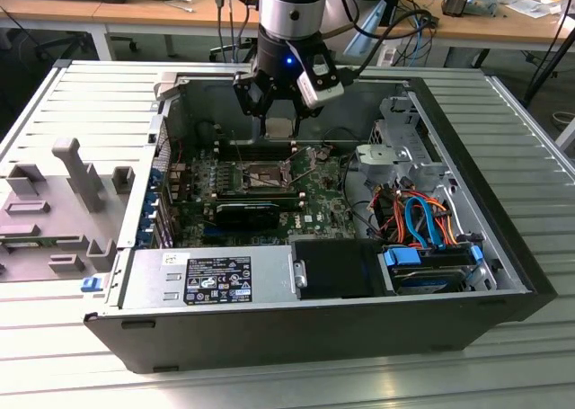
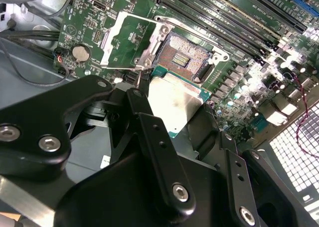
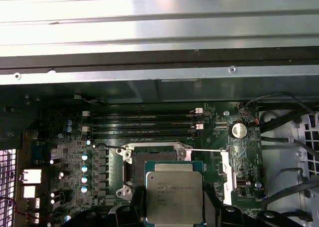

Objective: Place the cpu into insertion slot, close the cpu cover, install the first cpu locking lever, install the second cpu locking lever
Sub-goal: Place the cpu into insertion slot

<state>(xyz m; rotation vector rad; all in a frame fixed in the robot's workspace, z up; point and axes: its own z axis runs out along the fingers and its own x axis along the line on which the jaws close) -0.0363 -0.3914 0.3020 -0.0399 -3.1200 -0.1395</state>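
The chip (image 2: 174, 105) is held flat, clamped between the jaws, just above the board. The socket (image 2: 185, 59) lies bare, below and slightly ahead of it, with the cover (image 2: 127, 40) swung open alongside.

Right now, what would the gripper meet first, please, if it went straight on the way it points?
Probably the insertion slot: the gripper, shut on the cpu, hangs just above it, though depth is unclear.
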